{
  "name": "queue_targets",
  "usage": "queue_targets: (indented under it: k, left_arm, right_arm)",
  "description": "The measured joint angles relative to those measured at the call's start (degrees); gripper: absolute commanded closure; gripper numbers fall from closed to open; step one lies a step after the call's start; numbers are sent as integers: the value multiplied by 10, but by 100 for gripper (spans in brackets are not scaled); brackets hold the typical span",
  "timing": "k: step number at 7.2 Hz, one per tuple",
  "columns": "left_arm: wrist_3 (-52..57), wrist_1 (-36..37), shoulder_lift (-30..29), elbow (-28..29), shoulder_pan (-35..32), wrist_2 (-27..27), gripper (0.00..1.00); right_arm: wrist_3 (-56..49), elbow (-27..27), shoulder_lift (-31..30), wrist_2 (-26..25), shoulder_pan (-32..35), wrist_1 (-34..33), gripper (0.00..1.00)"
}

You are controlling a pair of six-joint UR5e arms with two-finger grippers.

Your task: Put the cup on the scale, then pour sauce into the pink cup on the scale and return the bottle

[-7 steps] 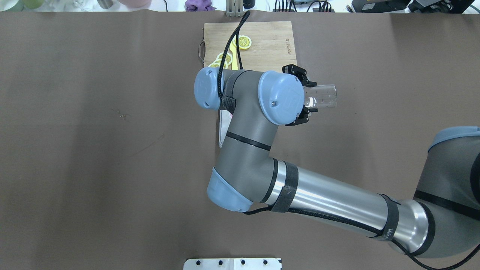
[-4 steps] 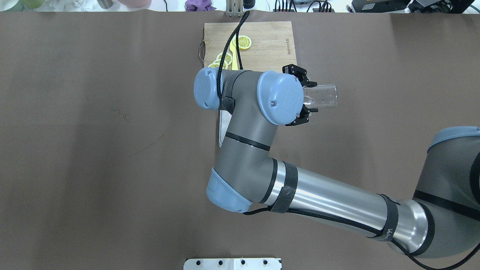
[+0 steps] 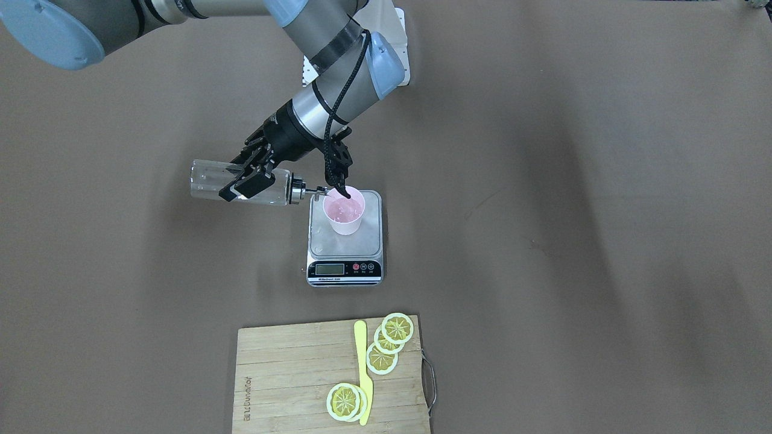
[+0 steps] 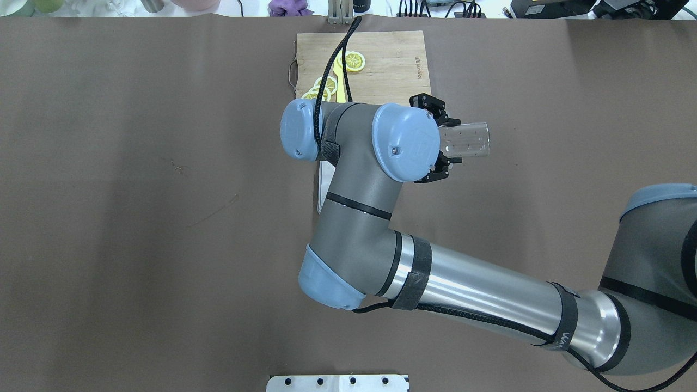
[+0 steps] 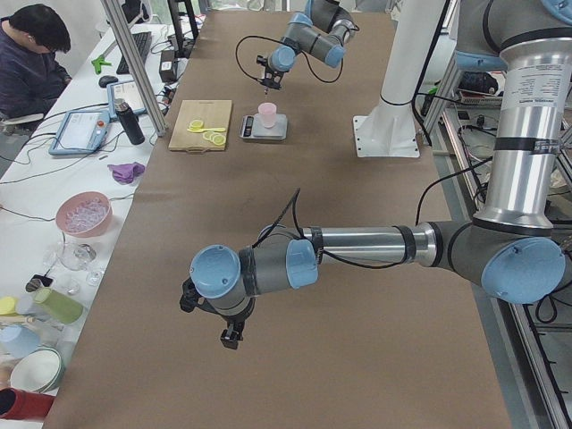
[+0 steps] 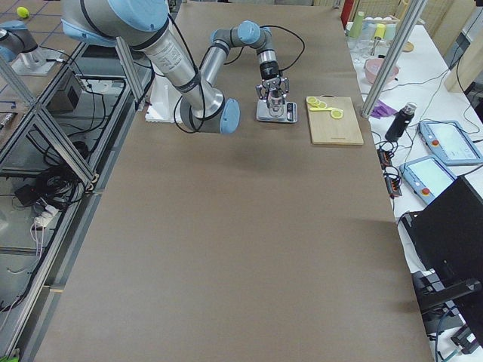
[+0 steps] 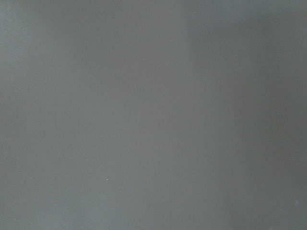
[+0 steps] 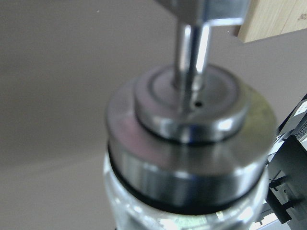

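The pale pink cup point(image 3: 344, 212) stands upright on the steel platform of the scale point(image 3: 325, 244). My right gripper point(image 3: 244, 181) is shut on the clear glass bottle point(image 3: 208, 179) and holds it about level. The metal spout point(image 3: 316, 191) reaches over the cup's rim. In the overhead view the bottle's base point(image 4: 469, 140) sticks out past the right gripper point(image 4: 454, 141); the arm hides the cup, and only a sliver of the scale point(image 4: 325, 185) shows. The right wrist view shows the metal cap point(image 8: 192, 143) close up. My left gripper point(image 5: 229, 332) hangs low over the table far away; I cannot tell whether it is open or shut.
A wooden cutting board point(image 3: 283, 374) with lemon slices point(image 3: 392, 337) and a yellow knife point(image 3: 362, 374) lies beyond the scale, away from the robot. The left wrist view shows only brown table. An operator sits at a side desk point(image 5: 36, 54).
The right arm's wrist and elbow have edged very slightly to the overhead view's left. The bottle stays gripped in the same place.
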Motion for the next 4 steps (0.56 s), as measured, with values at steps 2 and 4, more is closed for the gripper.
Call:
queue_targets:
  k: [2, 4]
  left_arm:
    - [0, 1, 0, -3, 0, 0, 2]
    - [0, 1, 0, -3, 0, 0, 2]
  right_arm:
    - [3, 0, 1, 1, 0, 3, 100]
    - [6, 2, 3, 2, 1, 7, 100]
